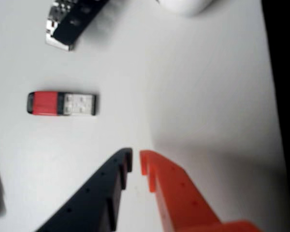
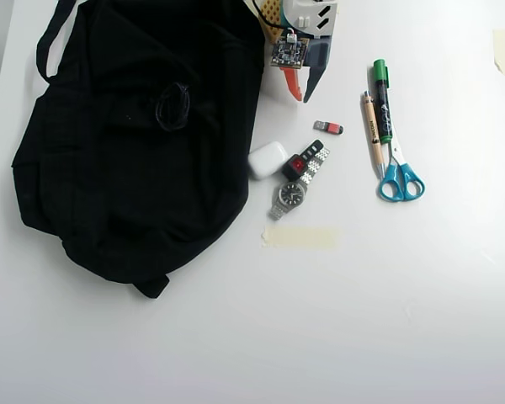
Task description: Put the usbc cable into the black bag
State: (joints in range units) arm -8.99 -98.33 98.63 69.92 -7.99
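Note:
The black bag point(image 2: 109, 177) lies spread over the left half of the table in the overhead view. The usbc cable point(image 2: 172, 107), a small black coil, lies on the bag's upper middle fabric. My gripper point(image 2: 302, 87) is at the top of the overhead view, just right of the bag's upper right edge and apart from the cable. In the wrist view the gripper point(image 1: 136, 162) has one black and one orange finger, with the tips almost touching and nothing between them, above bare white table. The bag's edge shows at the right of the wrist view; the cable is out of it.
A red and black USB stick point(image 2: 328, 128) lies just below the gripper and also shows in the wrist view point(image 1: 62, 103). Nearby are a white case point(image 2: 267, 160), a black key fob point(image 2: 299, 162) and a steel wristwatch point(image 2: 290, 195). A pen, a green marker point(image 2: 380, 97), scissors point(image 2: 400, 178) and tape strip point(image 2: 300, 237) lie further right.

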